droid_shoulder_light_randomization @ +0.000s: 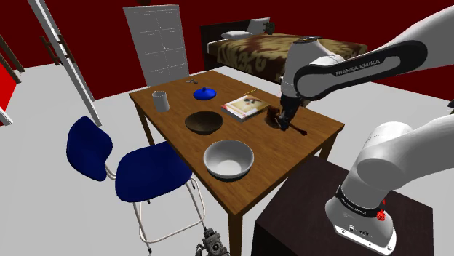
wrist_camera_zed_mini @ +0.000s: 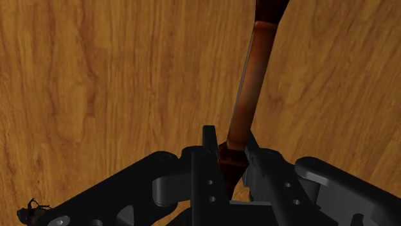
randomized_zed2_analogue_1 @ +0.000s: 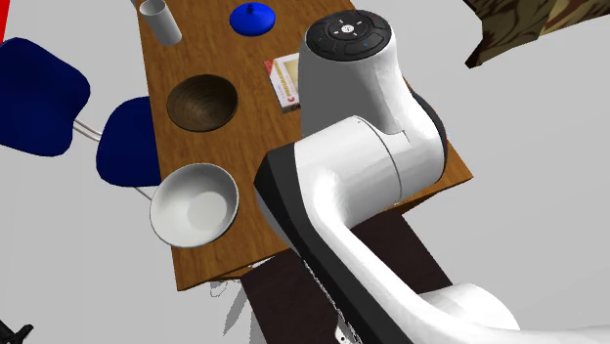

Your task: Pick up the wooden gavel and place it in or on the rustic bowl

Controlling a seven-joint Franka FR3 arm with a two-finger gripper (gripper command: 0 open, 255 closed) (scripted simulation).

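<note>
The gripper [wrist_camera_zed_mini: 232, 158] is narrowed onto the gavel [wrist_camera_zed_mini: 252, 83]. Its 2 black fingers [wrist_camera_zed_mini: 209, 160] press against either side of the reddish-brown handle close to one end, and the rest of the handle runs away over the wood grain of the table [droid_shoulder_light_randomization: 255, 149]. The gavel sits near the table corner at the shoulder view's right, low against the top; I cannot tell whether it is off the surface yet. The dark brown bowl [droid_shoulder_light_randomization: 204, 122] stands empty near the middle of the table, well apart from the gavel, with a book [droid_shoulder_light_randomization: 246, 106] between them and a white bowl [droid_shoulder_light_randomization: 228, 160] toward the near edge. By my judgement 1 step, the grasp, is done. The lift, the carry past the book and the release into the dark bowl are left.
</note>
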